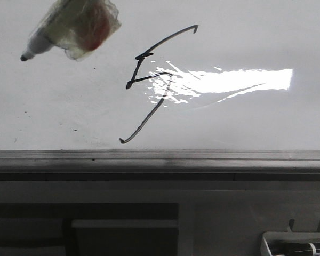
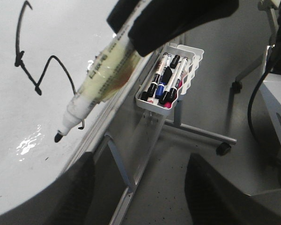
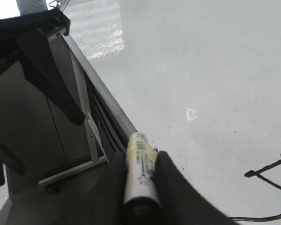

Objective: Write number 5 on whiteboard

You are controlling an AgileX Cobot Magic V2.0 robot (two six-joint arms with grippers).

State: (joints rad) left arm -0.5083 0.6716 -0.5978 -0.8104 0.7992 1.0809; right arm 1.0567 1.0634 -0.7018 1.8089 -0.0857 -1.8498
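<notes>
The whiteboard (image 1: 256, 117) carries the number 5 (image 1: 149, 80) in thin black strokes, with glare just right of it. A tape-wrapped marker (image 1: 69, 26) hangs at the upper left, and its black tip (image 1: 24, 56) is well left of the 5. In the right wrist view my right gripper (image 3: 140, 160) is shut on the marker's barrel (image 3: 141, 171), and part of the 5 (image 3: 267, 169) shows on the board. The left wrist view shows the marker (image 2: 96, 91), its tip (image 2: 58, 137) and the 5 (image 2: 37, 75). My left gripper (image 2: 140, 187) is open and holds nothing.
A grey metal rail (image 1: 160, 156) runs along the board's near edge, with a grey cabinet front (image 1: 122, 229) below. A white tray (image 2: 195, 58) with several markers hangs off the rail, also visible in the front view as a tray (image 1: 266, 246). A wheeled stand leg (image 2: 201, 133) stands on the floor.
</notes>
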